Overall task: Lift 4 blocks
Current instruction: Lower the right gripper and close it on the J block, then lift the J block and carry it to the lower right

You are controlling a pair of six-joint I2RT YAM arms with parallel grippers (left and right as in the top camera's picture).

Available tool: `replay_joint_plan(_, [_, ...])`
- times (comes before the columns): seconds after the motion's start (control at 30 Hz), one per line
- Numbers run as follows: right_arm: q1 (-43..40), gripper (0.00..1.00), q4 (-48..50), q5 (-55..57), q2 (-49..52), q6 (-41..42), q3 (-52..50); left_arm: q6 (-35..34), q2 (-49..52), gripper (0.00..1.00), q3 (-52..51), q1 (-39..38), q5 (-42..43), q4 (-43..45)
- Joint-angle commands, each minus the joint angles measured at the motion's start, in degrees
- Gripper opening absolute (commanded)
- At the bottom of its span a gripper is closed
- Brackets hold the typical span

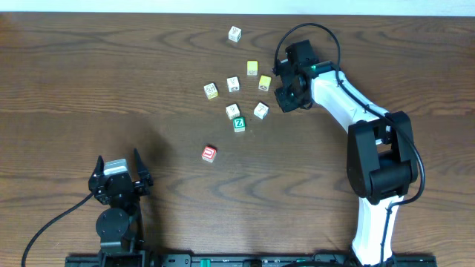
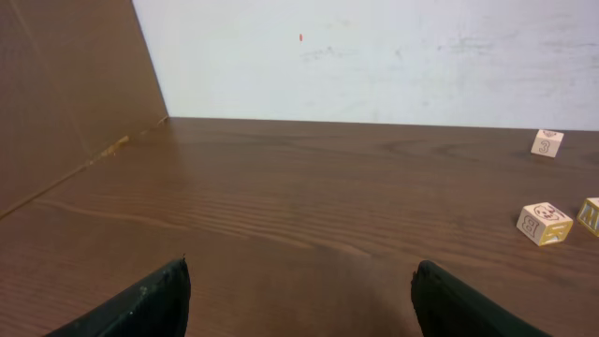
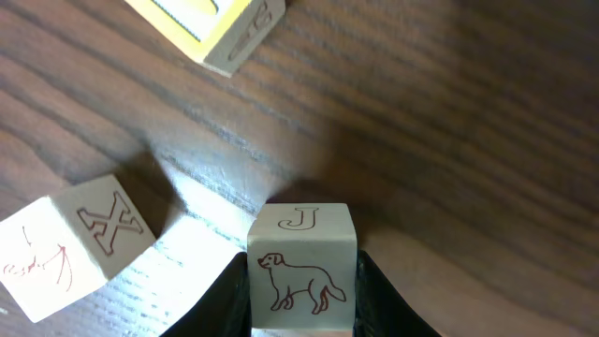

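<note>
fingers of the right gripper [image 3: 301, 285] are pressing flat against two opposite sides of the j block [image 3: 301, 248], a white-faced cube with a small dog drawn under its letter. the block is sitting square between them, its printed face turned to the wrist camera, so the hold is looking centred rather than caught on a corner. whether its underside is touching the table [image 3: 468, 140] or is just clear of it, i cannot tell. the arm is leaning in over the right side of the cluster, probably because that side is giving the fingers room: the x block [image 3: 70, 248] is lying just beside, apart from the fingers, and a yellow-faced cube [image 3: 211, 23] is sitting farther off. in the overhead view the green z block [image 1: 238, 124] and the red block [image 1: 209, 153] are resting on the wood, well apart from both arms. the left gripper [image 2: 299, 304] is hovering well above bare wood, jaws spread wide around nothing, likely parked out of the way.
</note>
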Motion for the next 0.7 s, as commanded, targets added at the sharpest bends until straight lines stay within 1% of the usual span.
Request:
replay_joint_plan(0.0, [-0.13, 0.21, -1.66, -0.09, -2.05, 1.9, 0.44, 0.81, -0.26, 0.76, -1.2, 0.24, -0.33, -2.05])
replay_joint_plan(0.07, [-0.07, 0.22, -2.19, -0.09, -4.39, 3.1, 0.98, 0.81, -0.26, 0.76, -1.2, 0.24, -0.33, -2.05])
replay_joint_plan(0.1, [-0.07, 0.25, -2.47, -0.09, -5.86, 3.58, 1.16, 0.81, -0.26, 0.76, -1.2, 0.24, -0.33, -2.05])
replay_joint_plan(0.17, [0.02, 0.27, -3.56, -0.11, -9.55, 5.27, 1.27, 0.81, -0.26, 0.76, -1.2, 0.24, -0.33, -2.05])
replay_joint_plan(0.3, [0.24, 0.25, -8.2, -0.07, -17.42, 8.81, 1.25, 0.81, -0.26, 0.76, -1.2, 0.24, -0.33, -2.05])
replay_joint_plan(0.4, [0.57, 0.21, -13.51, -0.04, -22.36, 12.66, 1.18, 0.81, -0.26, 0.76, -1.2, 0.24, -0.33, -2.05])
replay_joint_plan(0.43, [0.72, 0.18, -15.72, 0.09, -23.71, 13.62, 1.18, 0.81, -0.26, 0.76, -1.2, 0.24, -0.33, -2.05])
replay_joint_plan(0.53, [1.6, 0.15, -22.32, 4.04, -26.77, 17.31, 0.17, 0.81, -0.26, 0.76, -1.2, 0.24, -0.33, -2.05])
replay_joint_plan(0.6, [2.45, 0.18, -23.34, 5.77, -28.44, 18.78, -2.12, 0.81, -0.26, 0.76, -1.2, 0.24, -0.33, -2.05])
replay_joint_plan(0.67, [3.87, 0.19, -20.74, 5.7, -29.92, 19.17, -6.75, 0.81, -0.26, 0.76, -1.2, 0.24, -0.33, -2.05])
